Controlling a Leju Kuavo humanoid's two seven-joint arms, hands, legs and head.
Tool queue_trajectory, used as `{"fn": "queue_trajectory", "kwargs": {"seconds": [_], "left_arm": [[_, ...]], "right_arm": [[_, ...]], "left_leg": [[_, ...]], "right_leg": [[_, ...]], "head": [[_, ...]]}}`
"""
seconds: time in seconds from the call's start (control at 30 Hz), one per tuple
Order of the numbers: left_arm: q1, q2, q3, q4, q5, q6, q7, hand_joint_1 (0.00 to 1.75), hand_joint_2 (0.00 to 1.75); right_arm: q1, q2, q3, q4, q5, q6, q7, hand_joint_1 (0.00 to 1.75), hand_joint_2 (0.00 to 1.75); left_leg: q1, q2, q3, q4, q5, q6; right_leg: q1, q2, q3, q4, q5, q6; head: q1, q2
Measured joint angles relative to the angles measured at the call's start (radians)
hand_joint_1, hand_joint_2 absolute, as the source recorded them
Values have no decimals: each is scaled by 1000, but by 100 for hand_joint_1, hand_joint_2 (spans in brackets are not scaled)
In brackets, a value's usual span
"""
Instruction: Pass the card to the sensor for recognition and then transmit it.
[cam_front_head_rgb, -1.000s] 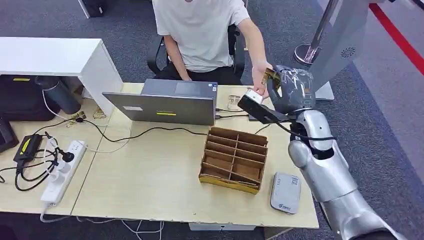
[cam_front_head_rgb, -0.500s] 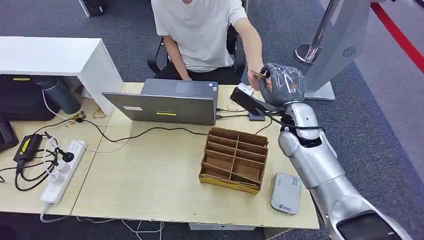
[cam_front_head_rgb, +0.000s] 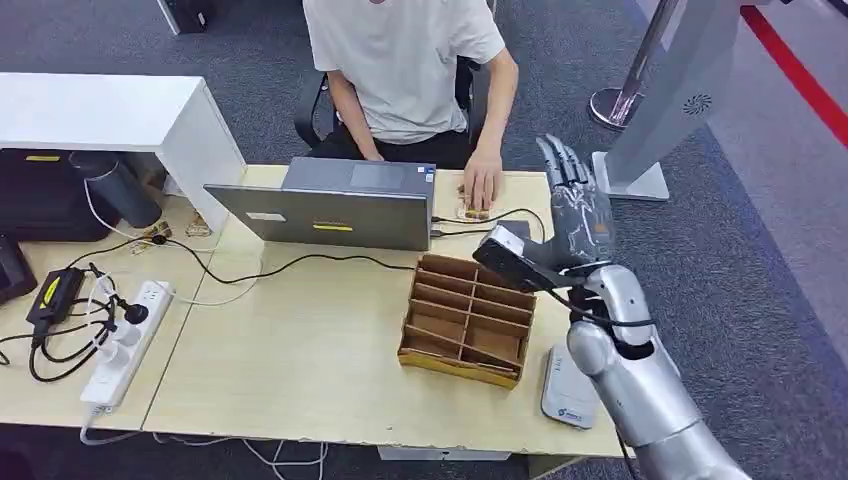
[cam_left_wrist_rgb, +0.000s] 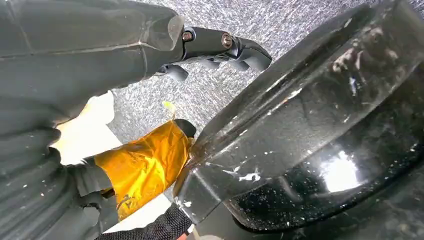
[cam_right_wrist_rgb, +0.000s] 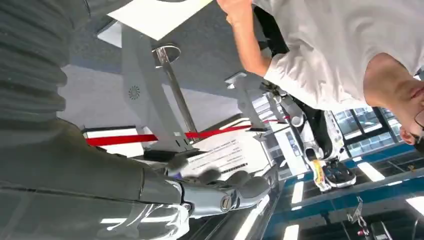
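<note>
Two robot hands, both carrying nothing. The left robot hand (cam_left_wrist_rgb: 125, 60) shows in its wrist view over grey carpet, dark fingers (cam_left_wrist_rgb: 225, 45) stretched loosely away from the thumb.

On the counter (cam_front_head_rgb: 300, 350), from the left: a white power strip (cam_front_head_rgb: 125, 340) with black cables, then a grey laptop (cam_front_head_rgb: 330, 205), its back toward the robot. Right of it a person's hand (cam_front_head_rgb: 483, 180) lies flat on the counter's far edge – a small pale-gold piece at the fingertips looks like the card (cam_front_head_rgb: 471, 213), though I cannot tell for sure. Nearer the robot stands a wooden divider box (cam_front_head_rgb: 467, 318), and just right of that the grey sensor (cam_front_head_rgb: 565, 388), partly behind the silver arm. The right robot hand (cam_front_head_rgb: 575, 205) is raised above the counter's right end – spread wide, fingers straight and pointing away from the robot.
</note>
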Motion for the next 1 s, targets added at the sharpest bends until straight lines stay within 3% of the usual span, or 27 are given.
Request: {"fn": "queue_trajectory", "kwargs": {"seconds": [0.17, 0.33, 0.5, 0.77, 1.0], "left_arm": [[1, 0, 0, 0, 14, 3, 9, 0, 175], [6, -2, 0, 0, 21, 8, 6, 0, 175], [8, -2, 0, 1, 25, 8, 3, 0, 175], [11, -2, 1, 3, 39, 3, -2, 0, 175], [11, -1, 1, 4, 46, -8, 8, 0, 175]], "right_arm": [[112, -37, -24, -137, -17, -13, -61, 0, 175], [350, -114, -58, -371, 24, -56, -130, 0, 175], [506, -181, -74, -502, 36, -63, -146, 0, 175], [623, -201, -64, -545, 32, -42, -178, 0, 175], [650, -201, -9, -505, 41, -33, -165, 0, 175]], "left_leg": [[0, -1, 0, 0, 0, 0], [0, -5, -1, 0, -2, 1], [0, -1, -1, 0, -3, 2], [0, -1, 0, 0, -3, 2], [0, -1, 0, 0, -3, 2]], "right_leg": [[0, -2, 0, -1, 0, 0], [0, -5, 1, -1, -3, 1], [0, -2, 1, -1, -3, 1], [0, -2, 2, -1, -3, 1], [0, -2, 2, -1, -3, 1]], "head": [[0, 0], [1, 0], [0, 0], [0, 0], [0, 0]]}}
